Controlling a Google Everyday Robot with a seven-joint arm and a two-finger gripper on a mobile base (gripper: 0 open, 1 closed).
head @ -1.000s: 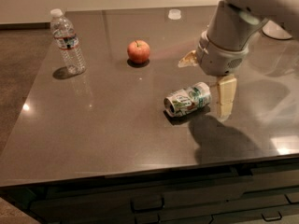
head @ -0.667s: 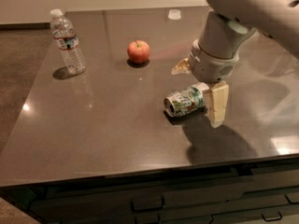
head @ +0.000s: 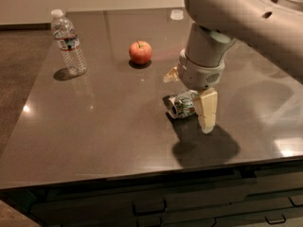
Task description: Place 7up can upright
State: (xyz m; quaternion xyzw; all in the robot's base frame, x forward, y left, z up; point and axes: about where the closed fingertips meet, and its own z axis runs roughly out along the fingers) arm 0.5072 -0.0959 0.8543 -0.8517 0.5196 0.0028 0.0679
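Note:
The 7up can [head: 181,106] lies on its side on the dark table [head: 94,126], right of centre, its silver top facing front-left. My gripper [head: 189,93] hangs directly above the can with its fingers spread. The near finger [head: 207,109] reaches down in front of the can's right end, and the far finger [head: 171,74] shows behind it. The fingers straddle the can without closing on it. The arm hides part of the can's body.
A red apple [head: 140,52] sits behind and to the left of the can. A clear plastic water bottle [head: 67,42] stands upright at the far left. A small white object [head: 176,14] lies at the back edge. Drawers run under the table's front edge.
The arm has moved left and lower, bringing the gripper from beside the can's right end to directly over it. The can has not moved.

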